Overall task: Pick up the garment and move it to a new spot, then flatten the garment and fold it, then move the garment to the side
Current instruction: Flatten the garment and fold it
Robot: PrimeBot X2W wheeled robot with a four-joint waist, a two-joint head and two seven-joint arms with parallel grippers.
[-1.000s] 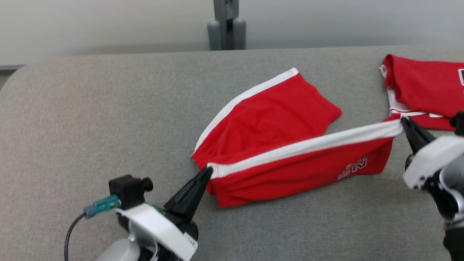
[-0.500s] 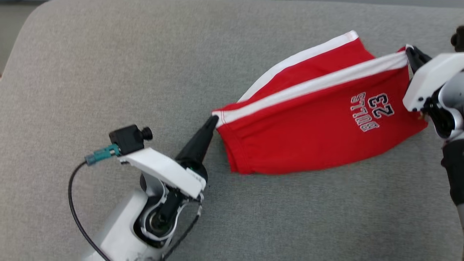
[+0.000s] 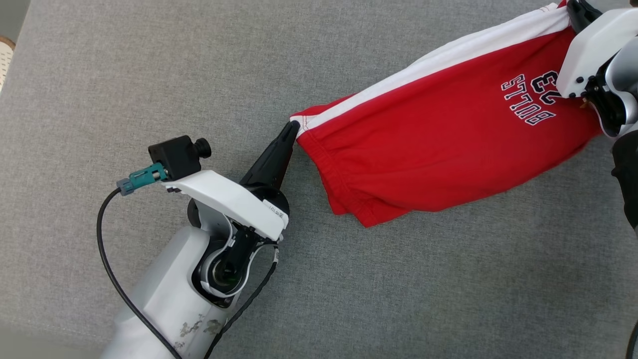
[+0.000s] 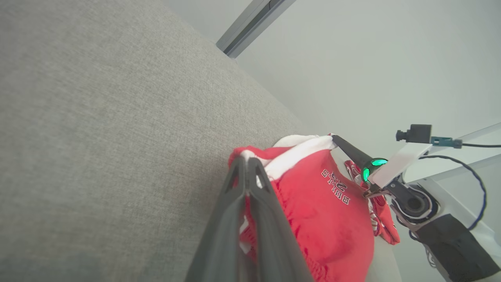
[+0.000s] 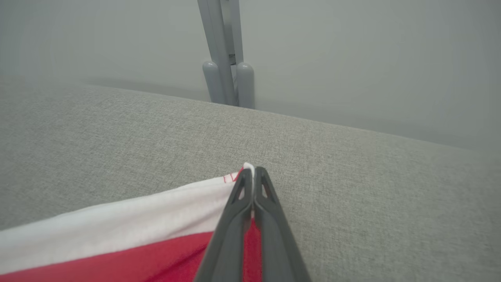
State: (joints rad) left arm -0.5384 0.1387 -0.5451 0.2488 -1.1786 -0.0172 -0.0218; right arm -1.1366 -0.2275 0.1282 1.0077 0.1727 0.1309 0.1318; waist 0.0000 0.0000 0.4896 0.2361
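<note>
Between my left fingers (image 3: 283,148) and right fingers (image 3: 580,9), each pinched shut on its edge, the garment (image 3: 448,144) is being laid down folded in half, the fold nearly done.

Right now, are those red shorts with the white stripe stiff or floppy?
Probably floppy: the red shorts with a white stripe sag between the left gripper and right gripper. Likely light: two small pinches hold them.
</note>
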